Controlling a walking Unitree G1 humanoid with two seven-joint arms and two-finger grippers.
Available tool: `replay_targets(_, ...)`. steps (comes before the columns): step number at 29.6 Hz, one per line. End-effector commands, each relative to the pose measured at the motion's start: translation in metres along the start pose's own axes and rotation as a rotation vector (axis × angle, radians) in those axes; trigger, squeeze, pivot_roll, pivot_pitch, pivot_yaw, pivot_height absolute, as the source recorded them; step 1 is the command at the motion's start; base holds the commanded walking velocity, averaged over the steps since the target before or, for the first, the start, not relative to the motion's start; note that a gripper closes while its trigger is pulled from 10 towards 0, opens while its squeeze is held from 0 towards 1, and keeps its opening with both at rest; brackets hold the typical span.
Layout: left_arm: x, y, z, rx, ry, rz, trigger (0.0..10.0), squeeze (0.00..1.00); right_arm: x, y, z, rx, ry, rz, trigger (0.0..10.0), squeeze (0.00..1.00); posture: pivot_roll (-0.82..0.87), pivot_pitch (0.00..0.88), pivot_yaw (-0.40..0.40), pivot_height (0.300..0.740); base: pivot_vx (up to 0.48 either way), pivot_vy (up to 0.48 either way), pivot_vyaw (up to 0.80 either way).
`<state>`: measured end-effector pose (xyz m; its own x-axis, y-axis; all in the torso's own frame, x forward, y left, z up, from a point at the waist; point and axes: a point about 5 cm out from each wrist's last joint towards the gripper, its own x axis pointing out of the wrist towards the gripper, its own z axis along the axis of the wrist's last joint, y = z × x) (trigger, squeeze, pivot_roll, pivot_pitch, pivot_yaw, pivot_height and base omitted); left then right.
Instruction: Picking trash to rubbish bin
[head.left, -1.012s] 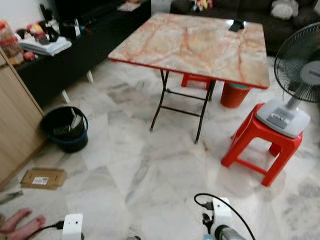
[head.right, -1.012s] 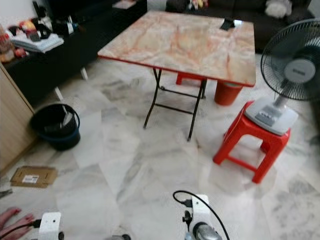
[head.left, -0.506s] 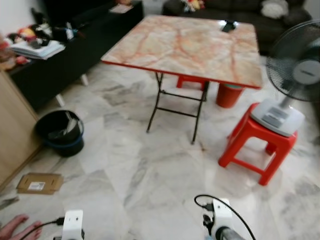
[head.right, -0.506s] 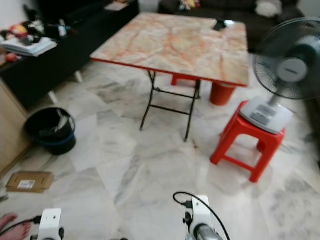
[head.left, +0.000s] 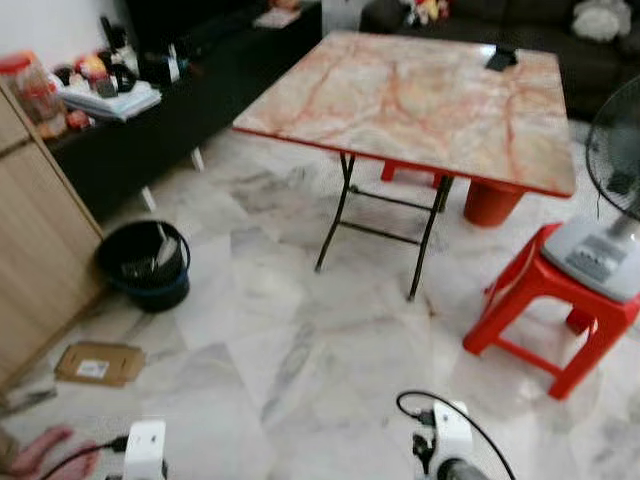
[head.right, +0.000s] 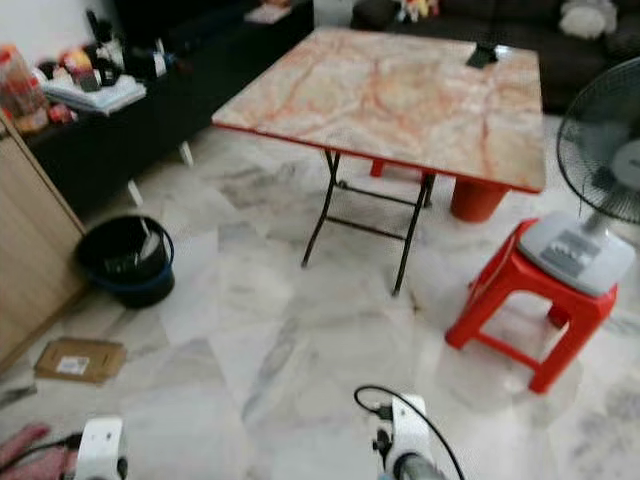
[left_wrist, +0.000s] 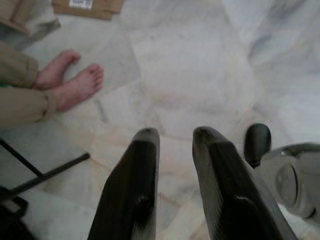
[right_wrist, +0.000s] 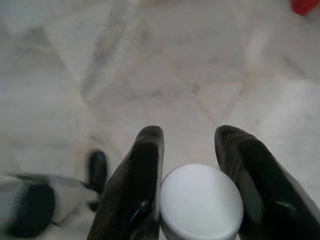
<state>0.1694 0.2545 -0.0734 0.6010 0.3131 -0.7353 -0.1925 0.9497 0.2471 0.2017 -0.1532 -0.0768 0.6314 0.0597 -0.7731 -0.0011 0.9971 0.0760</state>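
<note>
Holding a white round object (right_wrist: 201, 202) between its two black fingers, your right gripper (right_wrist: 195, 155) hangs well above the marble floor (head.left: 300, 330). Your left gripper (left_wrist: 172, 150) has its fingers a little apart, with nothing between them, near a person's bare feet (left_wrist: 72, 85). You see the black rubbish bin (head.left: 146, 265) beside the wooden cabinet (head.left: 35, 250); some scraps lie in it, too blurred to name. A flat cardboard piece (head.left: 100, 363) lies on the floor near it.

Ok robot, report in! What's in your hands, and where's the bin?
Right hand shut on white round object. Left hand open, holding nothing. Round black rubbish bin ahead-left. Bare feet near left hand.
</note>
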Motion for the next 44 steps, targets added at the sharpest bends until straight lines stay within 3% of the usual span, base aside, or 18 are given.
replay_targets(1,0.0001,-0.0025,0.0004,0.001,0.003,-0.002,10.0,0.0,-0.0023,-0.0077,-0.0085,-0.025,0.034,-0.016,10.0,0.0,0.13,0.09,0.008,0.74,0.334,0.0,0.8)
replay_targets(5,0.0,-0.0029,0.0001,-0.005,0.004,-0.001,10.0,0.0,-0.0027,-0.0092,-0.01,0.016,0.038,-0.034,10.0,0.0,0.13,0.087,0.009,0.74,0.334,0.0,0.6)
replay_targets(26,-0.0001,-0.0008,0.0,0.001,0.0,-0.005,10.0,0.0,-0.0022,-0.0069,-0.0101,-0.014,0.05,-0.023,10.0,0.0,0.15,0.091,0.018,0.74,0.334,0.0,0.32)
replay_targets(41,-0.0003,-0.001,-0.0005,-0.001,-0.002,-0.007,10.0,0.0,-0.0007,-0.0027,-0.0045,-0.065,0.037,-0.001,10.0,0.0,0.15,0.1,0.011,0.74,0.334,0.0,0.79)
replay_targets(44,-0.0013,-0.0013,-0.004,-0.006,0.005,-0.004,10.0,0.0,-0.0021,-0.008,-0.0088,-0.04,0.047,-0.025,10.0,0.0,0.15,0.104,0.009,0.74,0.336,0.0,0.53)
